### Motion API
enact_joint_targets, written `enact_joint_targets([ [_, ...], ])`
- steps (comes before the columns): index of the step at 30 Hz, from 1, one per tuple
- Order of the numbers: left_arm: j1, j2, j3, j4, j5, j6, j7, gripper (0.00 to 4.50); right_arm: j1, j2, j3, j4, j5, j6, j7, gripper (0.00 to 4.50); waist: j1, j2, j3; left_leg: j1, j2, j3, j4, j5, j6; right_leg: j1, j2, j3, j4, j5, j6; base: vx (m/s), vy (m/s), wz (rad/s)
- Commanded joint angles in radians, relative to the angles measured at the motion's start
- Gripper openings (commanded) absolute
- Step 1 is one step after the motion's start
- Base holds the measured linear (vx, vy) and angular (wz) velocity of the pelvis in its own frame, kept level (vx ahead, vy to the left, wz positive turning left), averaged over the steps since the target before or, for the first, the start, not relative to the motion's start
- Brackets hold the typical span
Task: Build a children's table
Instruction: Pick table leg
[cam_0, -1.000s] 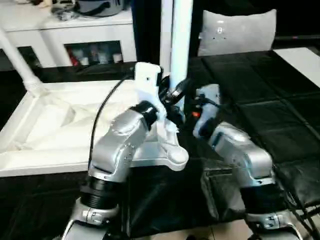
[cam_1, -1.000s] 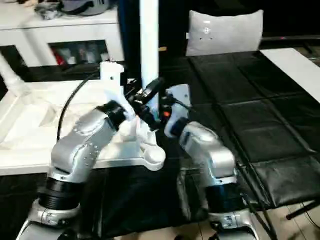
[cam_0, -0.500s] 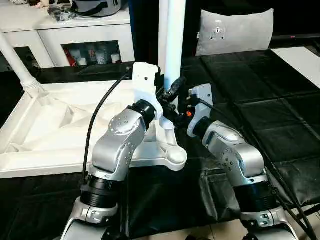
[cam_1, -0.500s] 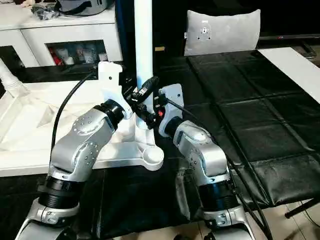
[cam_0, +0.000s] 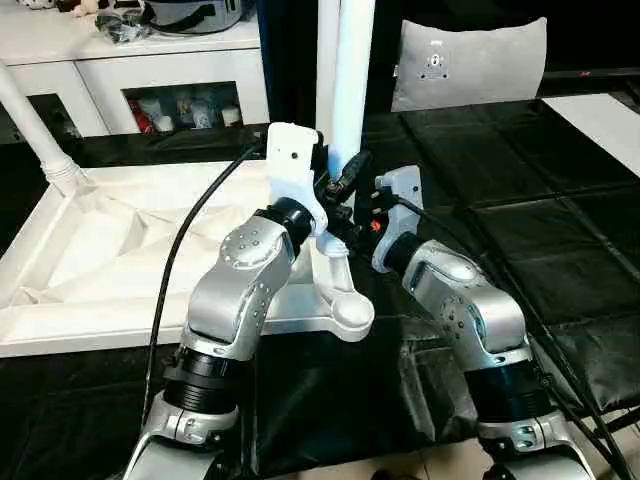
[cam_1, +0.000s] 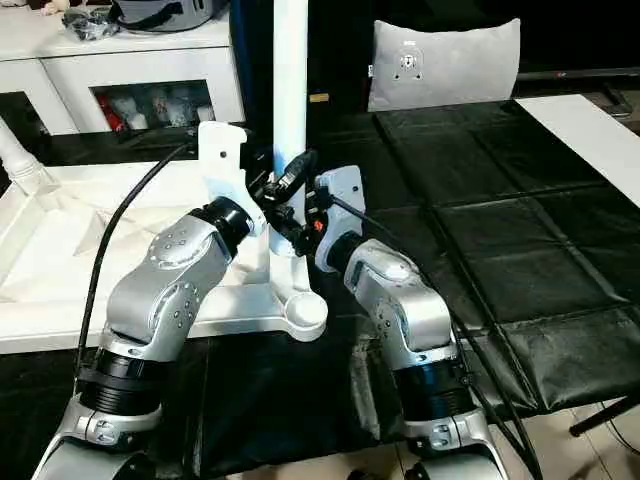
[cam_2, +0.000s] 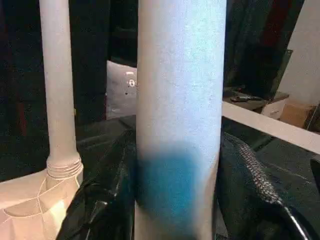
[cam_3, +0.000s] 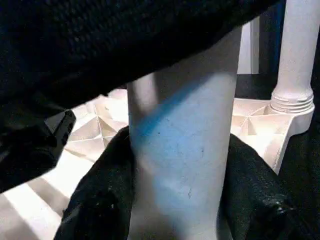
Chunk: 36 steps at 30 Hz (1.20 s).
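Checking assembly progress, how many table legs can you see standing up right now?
2. One leg stands upright between both grippers at the tabletop's near corner; another leg sits at its far left corner. Others may be hidden.

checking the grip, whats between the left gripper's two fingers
An upright white table leg stands between the left gripper fingers, which close on it, in the left wrist view.

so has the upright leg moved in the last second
No. The leg still stands upright just behind the near corner socket, same as before.
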Motion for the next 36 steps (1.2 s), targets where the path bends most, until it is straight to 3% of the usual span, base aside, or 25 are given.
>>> enact_joint_targets([
  [1, -0.002, 0.014, 0.029, 0.007, 0.009, 0.005, 0.008, 2.6, 0.002, -0.016, -0.005, -0.002, -0.003, -0.013, 0.02, 1.95, 0.0, -0.008, -0.084, -0.013, 0.009, 0.016, -0.066, -0.021, 0.06, 0.077, -0.061, 0.066, -0.063, -0.319, 0.005, 0.0, 0.0, 0.0],
  [29, 0.022, 0.112, 0.042, -0.015, -0.082, 0.067, -0.169, 2.6, 0.061, -0.124, 0.038, -0.06, 0.035, -0.026, 0.232, 1.95, 0.003, -0.014, -0.084, -0.013, 0.01, 0.017, -0.064, 0.003, 0.075, 0.077, -0.061, 0.068, -0.059, -0.313, -0.014, 0.0, 0.0, 0.0],
  [36, 0.041, 0.129, 0.086, -0.049, -0.231, 0.128, -0.291, 2.6, 0.086, -0.148, 0.057, -0.086, 0.073, -0.02, 0.317, 1.94, 0.004, -0.014, -0.083, -0.013, 0.011, 0.018, -0.064, -0.006, 0.076, 0.078, -0.061, 0.067, -0.059, -0.321, -0.015, 0.0, 0.0, 0.0],
])
